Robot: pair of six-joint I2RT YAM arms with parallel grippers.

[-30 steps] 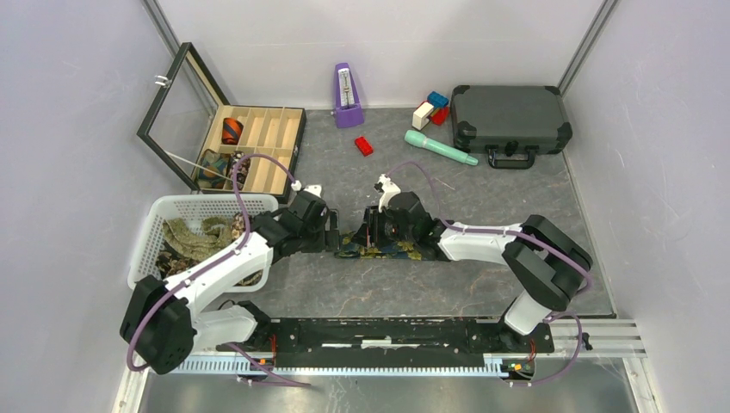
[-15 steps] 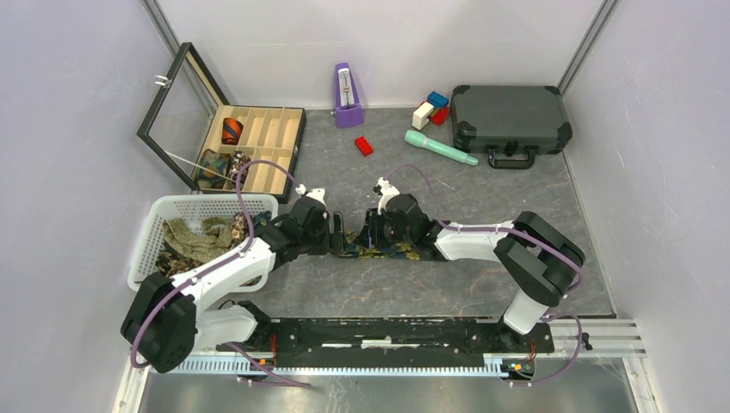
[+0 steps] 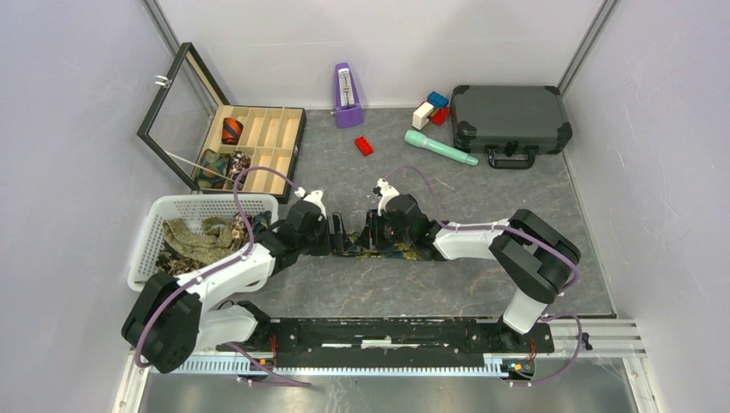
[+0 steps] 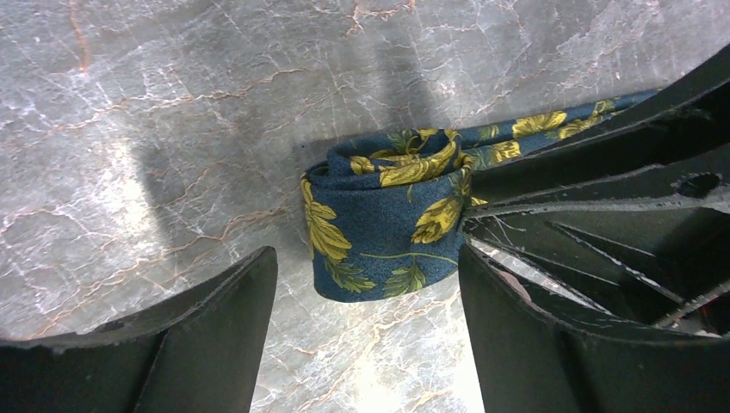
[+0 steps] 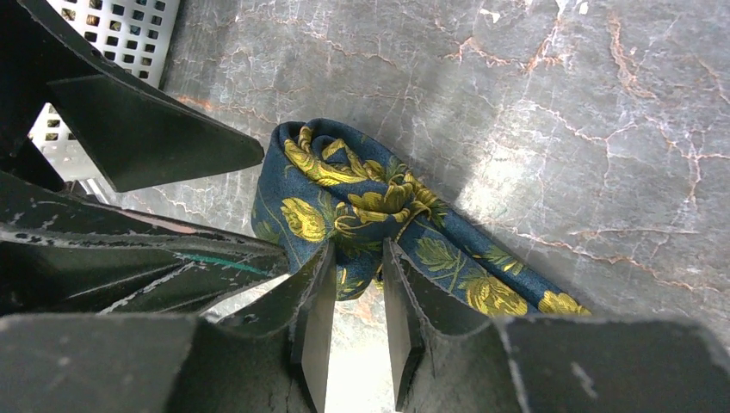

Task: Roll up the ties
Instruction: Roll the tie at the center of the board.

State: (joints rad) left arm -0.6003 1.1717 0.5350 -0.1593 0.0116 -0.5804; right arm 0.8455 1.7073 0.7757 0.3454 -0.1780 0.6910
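Navy tie [image 4: 383, 232] with yellow flowers lies on the marbled table [image 4: 129, 129] as a loose, part-made coil. It sits between the wide-open fingers of our left gripper [image 4: 368, 254] and at the very tips of our right gripper [image 5: 359, 249]. The right fingers are drawn narrow with a fold of the coil's edge between them (it reads as a pinch, though we cannot say how firm). The unrolled tail [image 5: 508, 292] runs off past the outer side of one right finger. What worries us is the coil itself: its turns look slack and uneven, so if the right fingers let go or pull before the left ones close, we judge the wraps may spring open. The pinch sits only on the edge, so a twist could drag one layer out and cone the roll. If the left fingers close off-centre, they may squash the coil flat or shove it off the right tips. The two grippers are also very close, and a careless turn could knock them together.
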